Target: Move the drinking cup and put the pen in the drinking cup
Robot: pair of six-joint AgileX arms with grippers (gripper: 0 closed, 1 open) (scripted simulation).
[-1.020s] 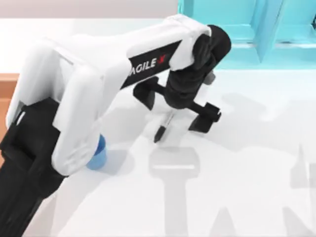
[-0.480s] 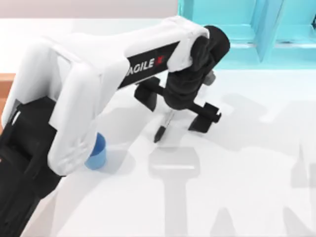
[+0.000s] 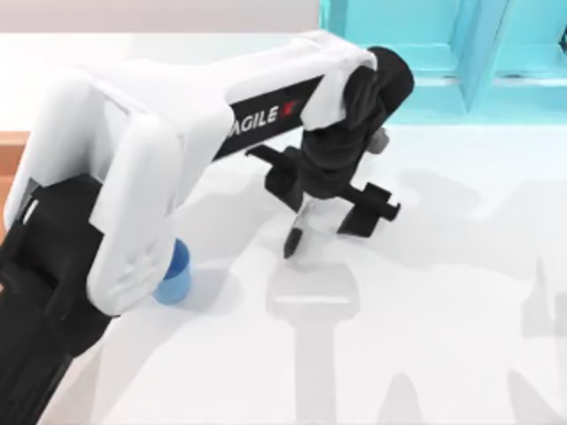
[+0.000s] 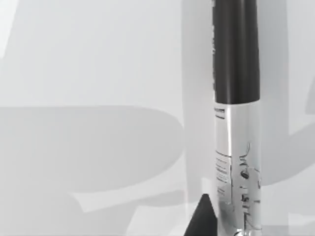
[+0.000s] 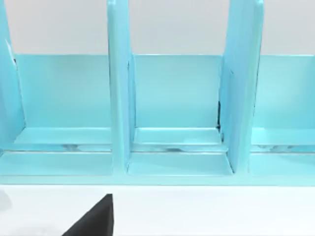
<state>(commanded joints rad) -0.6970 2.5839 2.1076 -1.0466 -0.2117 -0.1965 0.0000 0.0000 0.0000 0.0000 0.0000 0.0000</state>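
Black fingers of the left gripper (image 3: pixel 330 204) stand spread wide over the middle of the white table (image 3: pixel 443 310), one finger toward the top view's left and the other toward its right, with the pen (image 3: pixel 297 228) in the gap between them. The fingers look released rather than clenched on the pen; whether either of them touches the barrel cannot be told. The pen's dark end pokes out below the gripper in the top view and sits close to the table surface. In the left wrist view the pen (image 4: pixel 235 123) runs lengthwise, its black cap farther from the camera and its grey-white barrel with small dark printing nearer, and a black finger tip (image 4: pixel 202 219) shows just beside the barrel.

Outward from the gripper, the left arm (image 3: pixel 133 177) reaches across from the top view's lower left. The blue cup (image 3: pixel 174 273) stands upright on the table beside that arm, partly hidden by it and well apart from the pen.

Along the far edge of the table stands a turquoise shelf (image 3: pixel 461 53). The right wrist view faces its open compartments (image 5: pixel 177 113), with a dark corner of the right gripper (image 5: pixel 93 219) at the frame's edge.
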